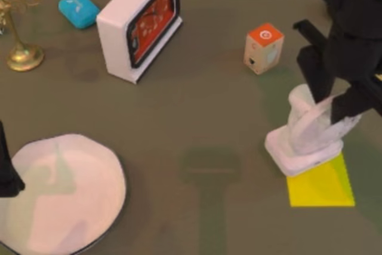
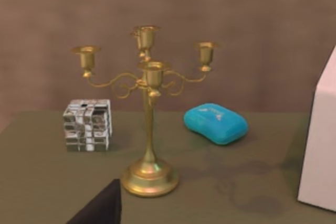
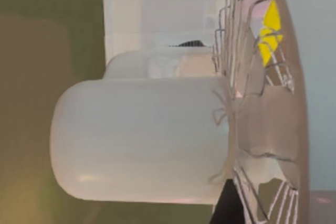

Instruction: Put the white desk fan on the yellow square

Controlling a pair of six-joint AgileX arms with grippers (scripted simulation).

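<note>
Right gripper (image 1: 334, 103) is down on the white desk fan (image 1: 304, 132) at the right of the top view, one dark finger behind the motor block and one in front of the grille, closed onto the fan's upper part as best I can judge. The fan's base overlaps only the upper-left corner of the yellow square (image 1: 322, 183); most of that patch lies bare toward the lower right. So this looks like the placing step, not finished: the next move calls for carrying the fan down and right until its base sits squarely on the yellow. Right wrist view fills up with the motor block and grille, yellow peeking through the wires, a detail the top view lacks. Left wrist view shows a brass candelabra (image 2: 148, 124), a blue case (image 2: 216, 123) and a mirrored cube (image 2: 87, 125). Left arm parked at the lower-left edge, over the white disc (image 1: 59, 198); its fingers I cannot tell.
</note>
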